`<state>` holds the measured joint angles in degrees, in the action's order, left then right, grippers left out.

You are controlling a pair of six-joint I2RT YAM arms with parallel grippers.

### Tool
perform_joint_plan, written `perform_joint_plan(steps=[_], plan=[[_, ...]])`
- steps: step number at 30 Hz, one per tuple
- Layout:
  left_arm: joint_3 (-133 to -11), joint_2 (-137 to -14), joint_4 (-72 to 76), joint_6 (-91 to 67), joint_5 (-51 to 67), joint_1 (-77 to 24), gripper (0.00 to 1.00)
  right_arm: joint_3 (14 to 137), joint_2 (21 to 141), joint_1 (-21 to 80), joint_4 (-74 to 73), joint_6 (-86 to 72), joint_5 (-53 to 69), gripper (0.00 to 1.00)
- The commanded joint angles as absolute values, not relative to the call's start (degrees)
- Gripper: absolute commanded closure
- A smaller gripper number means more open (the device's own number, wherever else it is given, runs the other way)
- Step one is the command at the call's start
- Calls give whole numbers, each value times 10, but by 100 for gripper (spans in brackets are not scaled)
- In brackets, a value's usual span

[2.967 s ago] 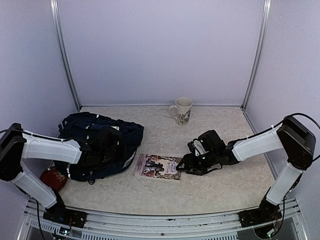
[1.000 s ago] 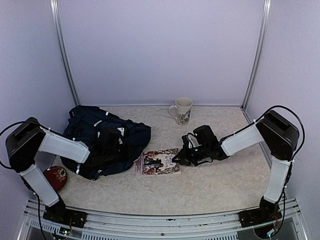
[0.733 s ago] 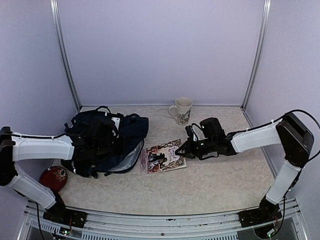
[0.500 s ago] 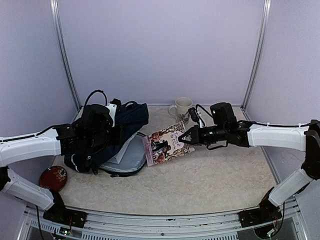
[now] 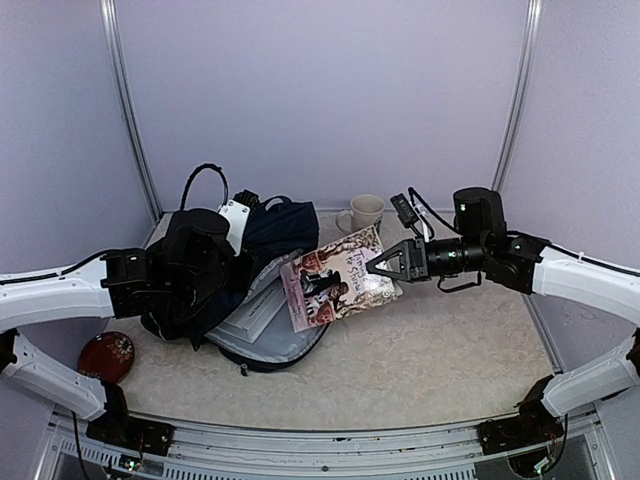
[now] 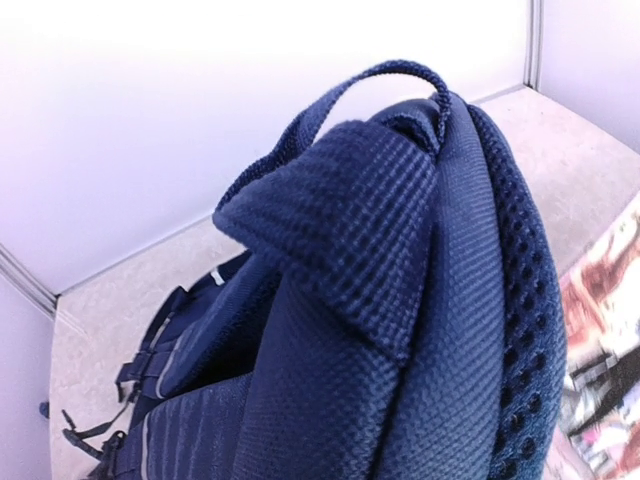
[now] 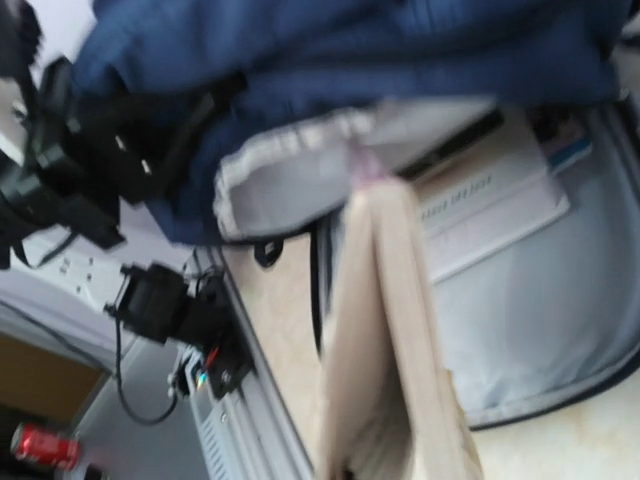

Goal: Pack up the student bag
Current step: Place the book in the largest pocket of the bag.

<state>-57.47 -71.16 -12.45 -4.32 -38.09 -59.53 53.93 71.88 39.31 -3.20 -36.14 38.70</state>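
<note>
Down at the front edge, a red disc (image 5: pixel 105 355) lies on the counter (image 5: pixel 450 370), below and outside the left arm. Now the left gripper (image 5: pixel 225 265): it's buried in navy fabric and clenched on the upper part of the student bag (image 5: pixel 285 225), and the wrist view is filled with blue weave right against the lens. The top of the bag hangs up off that gripper while its lower end rests on the counter. The mouth gapes toward the right gripper, light grey lining on show. A flat white printed item (image 5: pixel 250 315) lies inside, just under the left gripper.

Across from it, the right gripper (image 5: pixel 372 268) is clamped tight on the edge of an illustrated paperback (image 5: pixel 335 280). The book is held in the air, tilted, its free end just over the open lining. The right wrist view looks along the book's pale pages straight into the bag.

Beyond the right gripper, a cream mug (image 5: pixel 365 213) stands by the back wall.
</note>
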Motion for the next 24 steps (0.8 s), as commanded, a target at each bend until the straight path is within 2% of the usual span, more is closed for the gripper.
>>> perform_joint_plan(steps=[1,5,10,13,19,24], plan=[[-630,-704,-10,-20,-478,-610,100,536,701,412,-67,-364,425,100],[-645,-704,-3,-16,-488,-614,100,524,691,414,-36,-383,454,100],[-627,-699,22,-25,-479,-630,100,473,749,415,162,-485,492,100],[-628,-700,39,-33,-465,-636,100,474,803,417,234,-531,461,100],[-631,-713,73,-21,-458,-659,100,551,888,409,204,-506,429,100],[-633,-708,122,15,-478,-667,100,522,921,385,256,-575,454,100]])
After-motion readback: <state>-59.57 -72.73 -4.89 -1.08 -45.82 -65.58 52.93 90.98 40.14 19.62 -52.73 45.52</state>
